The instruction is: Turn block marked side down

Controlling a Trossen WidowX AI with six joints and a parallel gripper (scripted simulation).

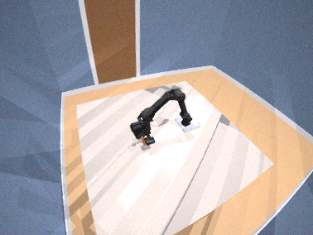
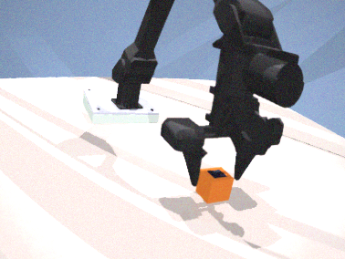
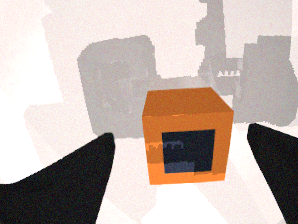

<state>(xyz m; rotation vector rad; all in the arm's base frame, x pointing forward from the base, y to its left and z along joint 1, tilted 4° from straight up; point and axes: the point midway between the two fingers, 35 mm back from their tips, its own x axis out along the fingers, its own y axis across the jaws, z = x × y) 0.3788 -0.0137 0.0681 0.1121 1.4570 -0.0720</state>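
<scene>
Orange block (image 1: 144, 141) (image 2: 214, 186) (image 3: 188, 102), dark mark uppermost: between the fingertips, below the palm. Hand (image 1: 146, 141) (image 2: 215, 181) (image 3: 181, 134): open, nothing gripped; fingers flanking block.

Matt black arm, dark-marked orange block

The arm (image 1: 159, 108) (image 2: 154, 23) looks like matt black plastic or coated metal, and I can't tell which. Its gripper (image 1: 146, 141) (image 2: 215, 181) (image 3: 181, 131) has the same dull black finish, the fingers smooth. The block (image 1: 144, 141) (image 2: 214, 188) (image 3: 187, 102) looks like smooth orange plastic, its dark square (image 2: 216, 173) (image 3: 188, 151) smooth too. Under the arm, the pale base plate (image 1: 194, 126) (image 2: 102, 118) looks smooth, its edge faintly glassy green. The whitish tabletop (image 1: 145, 182) (image 2: 114, 219) (image 3: 25, 160) seems smooth.
</scene>
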